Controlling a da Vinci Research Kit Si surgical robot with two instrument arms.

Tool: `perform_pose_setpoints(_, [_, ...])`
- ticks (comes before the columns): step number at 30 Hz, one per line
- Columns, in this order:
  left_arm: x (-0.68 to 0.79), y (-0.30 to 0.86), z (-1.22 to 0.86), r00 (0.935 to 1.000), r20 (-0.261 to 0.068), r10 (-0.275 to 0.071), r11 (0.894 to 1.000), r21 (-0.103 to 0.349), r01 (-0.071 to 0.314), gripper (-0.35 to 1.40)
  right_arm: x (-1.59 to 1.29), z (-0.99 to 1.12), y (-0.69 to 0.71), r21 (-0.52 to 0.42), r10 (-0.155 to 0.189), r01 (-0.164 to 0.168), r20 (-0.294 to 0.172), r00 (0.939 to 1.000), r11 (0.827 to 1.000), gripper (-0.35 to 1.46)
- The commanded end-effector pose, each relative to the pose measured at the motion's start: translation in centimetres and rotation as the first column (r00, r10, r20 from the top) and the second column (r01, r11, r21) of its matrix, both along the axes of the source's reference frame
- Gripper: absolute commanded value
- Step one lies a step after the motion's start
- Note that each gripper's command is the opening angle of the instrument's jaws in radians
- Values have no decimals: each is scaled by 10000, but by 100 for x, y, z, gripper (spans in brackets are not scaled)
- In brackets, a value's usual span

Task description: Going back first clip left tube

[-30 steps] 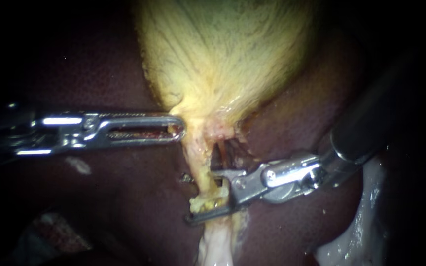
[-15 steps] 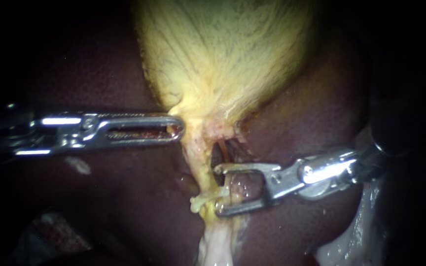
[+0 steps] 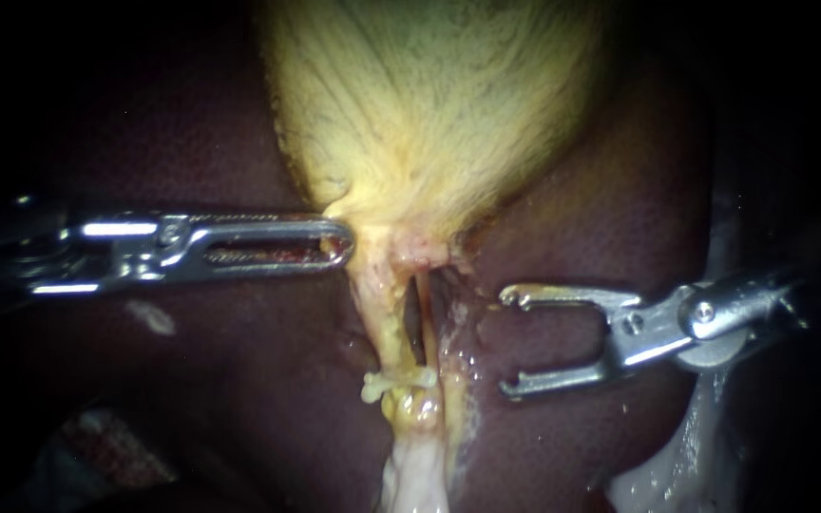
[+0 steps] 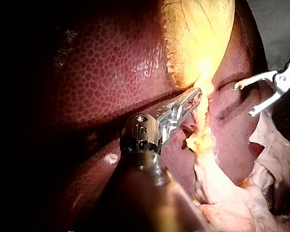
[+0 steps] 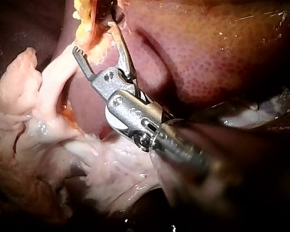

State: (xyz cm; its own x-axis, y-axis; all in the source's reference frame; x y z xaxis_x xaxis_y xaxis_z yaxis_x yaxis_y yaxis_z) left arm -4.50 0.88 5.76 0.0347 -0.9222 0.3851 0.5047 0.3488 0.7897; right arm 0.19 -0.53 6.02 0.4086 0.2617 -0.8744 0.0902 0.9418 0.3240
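While the left tool [image 3: 342,249] reaches in from the left across the dark liver [image 3: 192,380], its jaws are pressed together on the narrow neck of the yellow gallbladder [image 3: 429,114], pinching that tissue where the sac tapers down. Yellow tissue shows through the slot in the jaw near its tip. From that neck the left tube [image 3: 380,318] runs down over the liver's surface as a pale yellow cord. A small pale clip [image 3: 393,382] sits crosswise on it, low on its length, just above the point where the cord widens into whitish fatty tissue [image 3: 415,475].

The right tool [image 3: 507,342] comes in from the right, and its jaws are spread wide with nothing between them but bare liver. Both tips point toward the tube yet stand apart from it and from the clip, with a strip of wet, glistening liver in the gap.

The left wrist view shows the same grip at the gallbladder's neck, with the other tool's spread jaws off to the side and clear of the cord. In the right wrist view the spread jaws have yellow tissue ahead of them and whitish tissue lying beside the shaft.
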Motion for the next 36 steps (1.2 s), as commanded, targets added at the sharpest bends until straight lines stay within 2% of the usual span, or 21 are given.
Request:
perform_pose_setpoints(1, [0,0,1,10000,0,-1,10000,-3,1,-33,-1,-2,0,-77,28,-28,46,10000,10000,60])
perform_pose_setpoints(6, [-4,-1,9,10000,-20,-17,10000,-33,16,-33,-2,-5,1,-172,22,-21,58,10000,9999,60])
perform_pose_setpoints(10, [-9,-3,21,10000,-25,-49,9999,-95,49,-33,-3,-5,1,-225,-5,6,44,10000,9997,60])
perform_pose_setpoints(13, [-15,-7,32,9999,-137,49,10000,-86,-50,-33,-4,-5,1,-225,-9,10,42,10000,9997,60])
perform_pose_setpoints(24, [-46,-14,64,9988,-304,389,9992,-11,-390,-33,-5,-5,1,-277,-35,36,29,10000,9996,60])
perform_pose_setpoints(36, [-45,-12,65,9988,-290,406,9992,-5,-407,-33,-5,-5,1,-227,-128,127,-30,9999,9997,60])
